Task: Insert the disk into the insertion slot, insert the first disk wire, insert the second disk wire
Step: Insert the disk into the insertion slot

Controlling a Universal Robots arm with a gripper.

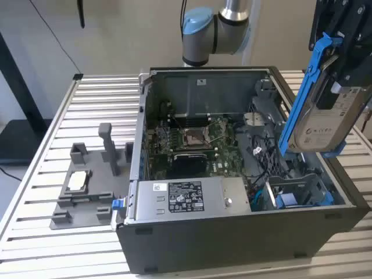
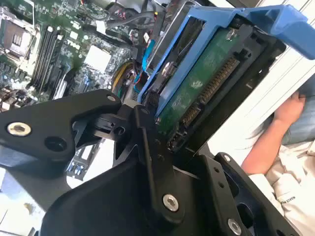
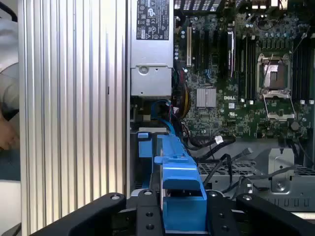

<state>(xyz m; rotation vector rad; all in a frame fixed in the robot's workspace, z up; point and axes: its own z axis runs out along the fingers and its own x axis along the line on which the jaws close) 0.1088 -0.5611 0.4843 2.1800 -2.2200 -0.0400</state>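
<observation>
My gripper [image 1: 342, 78] hangs high at the exterior view's right, shut on the disk [image 1: 325, 125]. The disk is a silver-grey drive with a white label in a bright blue carrier [image 1: 302, 96], held steeply tilted above the open computer case's right side. In the second wrist view its green circuit-board underside [image 2: 206, 83] and connector edge face the camera. The first wrist view looks down the blue carrier [image 3: 179, 189] between the black fingers [image 3: 147, 211]. Below it, the insertion slot [image 1: 296, 195] is a grey bay with a blue piece in the case's near right corner. Black and blue wires [image 1: 263, 158] lie loose beside the bay.
The open case [image 1: 232, 238] holds a green motherboard [image 1: 192, 142] and a grey labelled power supply box [image 1: 180, 197]. A grey fixture plate [image 1: 87, 186] with upright posts lies on the slatted table [image 1: 99, 99] at the exterior view's left. A person's arm [image 2: 275, 132] is close by.
</observation>
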